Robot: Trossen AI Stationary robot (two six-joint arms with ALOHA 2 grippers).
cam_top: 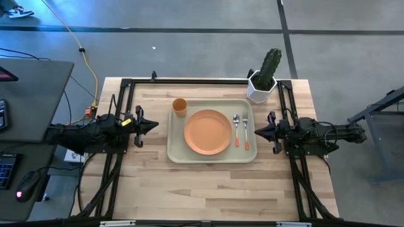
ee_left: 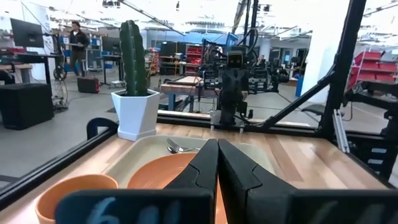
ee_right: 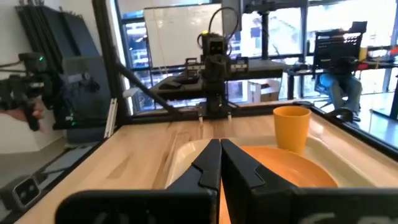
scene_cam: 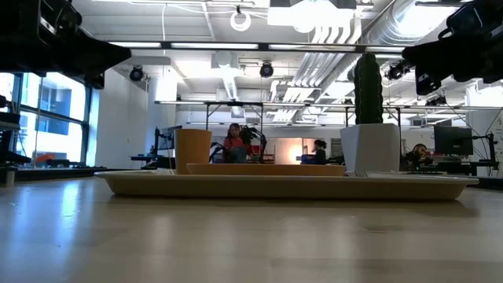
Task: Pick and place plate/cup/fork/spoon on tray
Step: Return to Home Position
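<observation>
The cream tray [cam_top: 178, 153] lies at the table's middle. On it rest the orange plate [cam_top: 207, 132] at the centre, the orange cup [cam_top: 179, 106] upright in the far left corner, and the spoon [cam_top: 237, 129] and fork [cam_top: 245, 130] side by side right of the plate. My left gripper [cam_top: 155, 126] hovers shut off the tray's left edge, pointing level at the tray. My right gripper [cam_top: 257, 132] hovers shut off the tray's right edge, facing it. Neither touches anything. The left wrist view shows the plate [ee_left: 165, 173] and cup [ee_left: 68, 190]; the right wrist view shows the cup [ee_right: 291, 127].
A white pot with a green cactus [cam_top: 263, 79] stands on the table at the tray's far right corner. Black frame rails [cam_top: 120, 104] run along both table sides. Bare wood lies near the front edge [cam_top: 208, 195]. A dark desk [cam_top: 31, 94] stands left of the table.
</observation>
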